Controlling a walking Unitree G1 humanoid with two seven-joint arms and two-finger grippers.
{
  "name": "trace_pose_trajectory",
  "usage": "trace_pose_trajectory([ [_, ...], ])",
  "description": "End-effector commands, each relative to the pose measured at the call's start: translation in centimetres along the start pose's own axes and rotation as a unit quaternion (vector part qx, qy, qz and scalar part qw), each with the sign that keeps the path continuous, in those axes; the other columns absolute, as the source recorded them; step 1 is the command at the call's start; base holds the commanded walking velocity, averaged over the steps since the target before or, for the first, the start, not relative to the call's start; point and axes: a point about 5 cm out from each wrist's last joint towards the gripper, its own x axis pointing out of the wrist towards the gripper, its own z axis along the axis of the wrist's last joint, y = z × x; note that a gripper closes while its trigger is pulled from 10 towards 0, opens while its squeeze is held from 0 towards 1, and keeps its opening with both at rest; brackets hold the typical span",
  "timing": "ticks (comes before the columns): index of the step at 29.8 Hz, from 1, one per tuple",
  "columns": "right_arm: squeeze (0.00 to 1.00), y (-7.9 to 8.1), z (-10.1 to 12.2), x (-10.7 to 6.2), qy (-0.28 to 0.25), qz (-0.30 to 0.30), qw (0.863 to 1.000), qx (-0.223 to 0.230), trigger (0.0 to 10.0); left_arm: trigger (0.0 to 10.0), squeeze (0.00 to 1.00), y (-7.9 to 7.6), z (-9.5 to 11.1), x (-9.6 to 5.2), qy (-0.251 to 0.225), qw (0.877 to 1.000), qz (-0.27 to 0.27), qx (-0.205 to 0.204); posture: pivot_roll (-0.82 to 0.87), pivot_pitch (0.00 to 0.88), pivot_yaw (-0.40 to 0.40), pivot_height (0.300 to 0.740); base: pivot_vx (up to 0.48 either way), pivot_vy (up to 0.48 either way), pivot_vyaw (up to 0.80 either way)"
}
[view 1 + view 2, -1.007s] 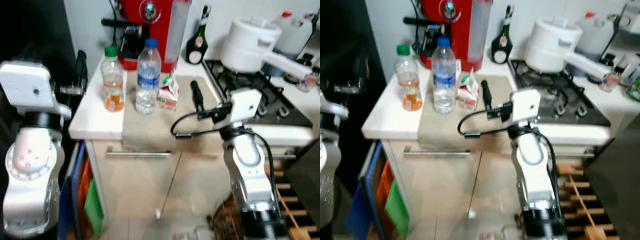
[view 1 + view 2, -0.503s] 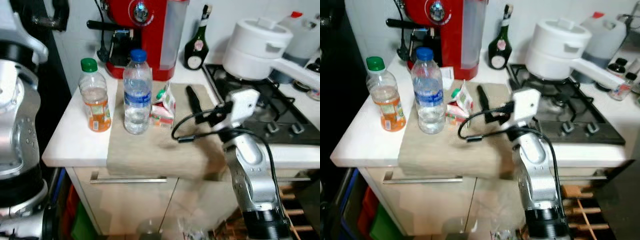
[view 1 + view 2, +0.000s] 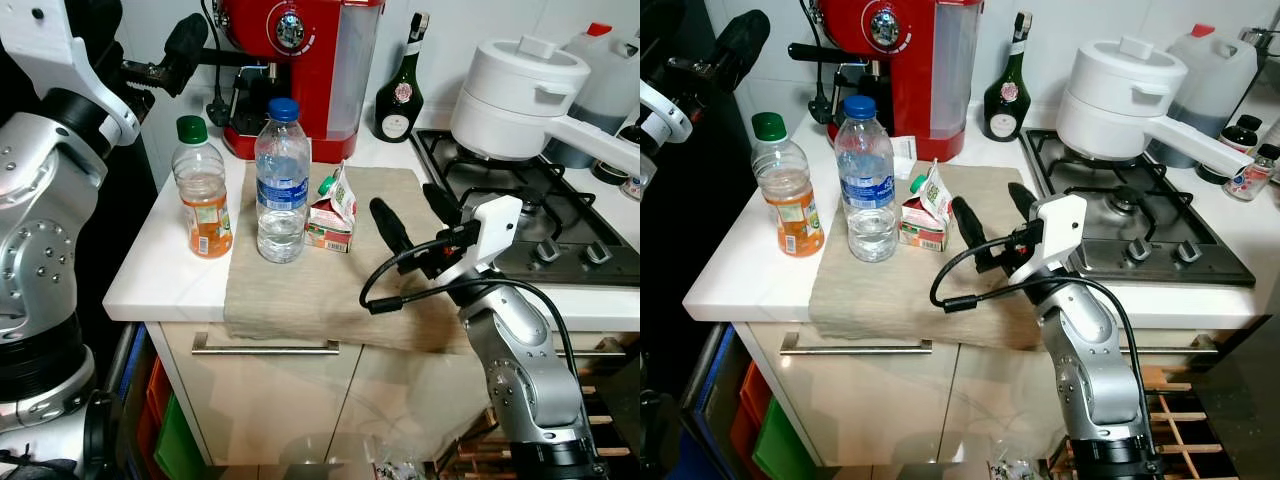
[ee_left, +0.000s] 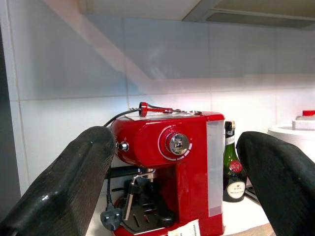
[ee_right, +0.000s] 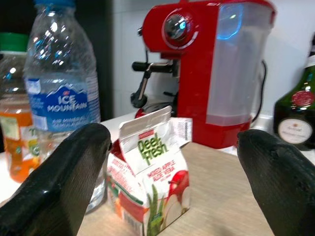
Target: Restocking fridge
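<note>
- Right gripper: fingers apart, empty, low over the cloth; a second ago farther from the goods, now aimed at the juice carton.
- Juice carton: upright on cloth, beside the water bottle; probably the first pick.
- Juice bottle: on the counter.
- Left gripper: raised since then, fingers apart, facing the coffee machine.

White tabletop above a cabinet front with a metal handle. A beige cloth covers its middle and hangs over the front edge. On the cloth: a clear water bottle with a blue cap and a small apple juice carton. Directly on the tabletop: an orange drink bottle with a green cap, a red espresso machine, a dark green bottle, and a gas hob carrying a white pot.
</note>
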Motion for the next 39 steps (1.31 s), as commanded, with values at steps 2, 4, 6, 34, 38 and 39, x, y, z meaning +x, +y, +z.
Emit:
trace_pose_trajectory([
  [2,0.00,0.4,0.5,-0.1,0.001,0.023,1.000,0.005,10.0,10.0,0.00,-0.7,0.6,-0.1,0.005,0.999,-0.032,0.000,0.01,0.000,-0.059,0.740,0.000,0.000,0.00],
  [4,0.00,1.2,0.1,0.1,0.020,0.062,0.998,0.012,10.0,10.0,0.00,-1.1,0.0,-0.4,0.030,0.998,-0.051,-0.005,0.01,0.000,-0.062,0.740,0.000,0.000,0.00],
  [6,0.00,1.5,-0.1,0.3,0.026,0.074,0.997,0.016,10.0,10.0,0.00,-1.2,-0.3,-0.5,0.040,0.998,-0.052,-0.006,0.01,0.000,-0.063,0.740,0.000,0.000,0.00],
  [34,0.00,2.0,-1.1,1.5,0.047,0.101,0.993,0.045,10.0,10.0,0.00,-2.5,-4.1,-2.4,0.160,0.982,-0.061,-0.078,0.03,0.000,-0.069,0.740,0.000,0.000,0.00],
  [38,0.00,2.4,-1.1,1.9,0.042,0.107,0.992,0.050,10.0,10.0,0.00,-2.5,-5.1,-2.7,0.186,0.978,-0.050,-0.085,0.03,0.000,-0.068,0.740,0.000,0.000,0.00],
  [39,0.00,2.4,-1.1,2.0,0.042,0.108,0.992,0.050,10.0,10.0,0.00,-2.5,-5.2,-2.7,0.189,0.977,-0.049,-0.086,0.03,0.000,-0.068,0.740,0.000,0.000,0.00],
])
